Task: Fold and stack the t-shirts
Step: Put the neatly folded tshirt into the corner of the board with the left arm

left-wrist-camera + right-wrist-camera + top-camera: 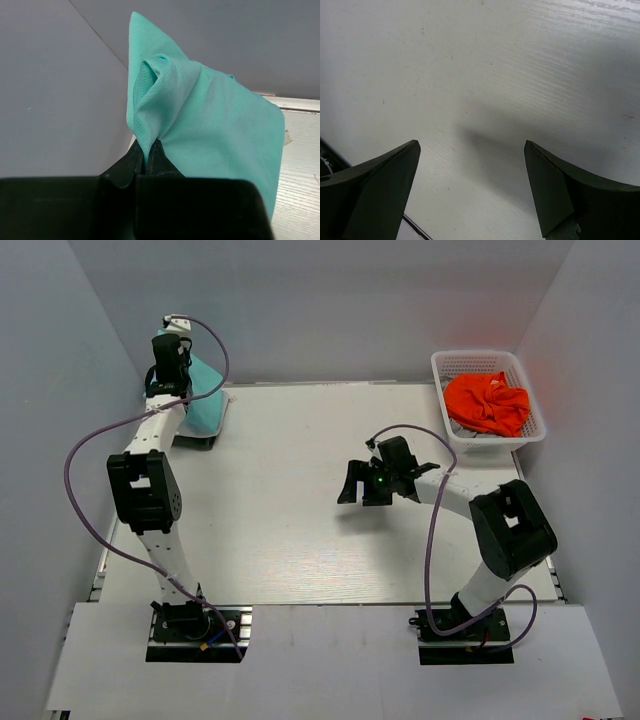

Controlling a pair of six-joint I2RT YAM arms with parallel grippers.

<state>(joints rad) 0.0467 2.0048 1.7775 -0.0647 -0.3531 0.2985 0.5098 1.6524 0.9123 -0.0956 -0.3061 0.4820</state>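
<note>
Left gripper point(149, 152) pinches the teal t-shirt point(215, 130) tight, right gripper point(471, 146) gapes wide and empty, and the mesh basket point(475, 354) holds the orange t-shirt point(487, 403).

Grey walls point(330, 300), white table point(280, 540)

No legible text, label, brand, number or sign in any view.
</note>
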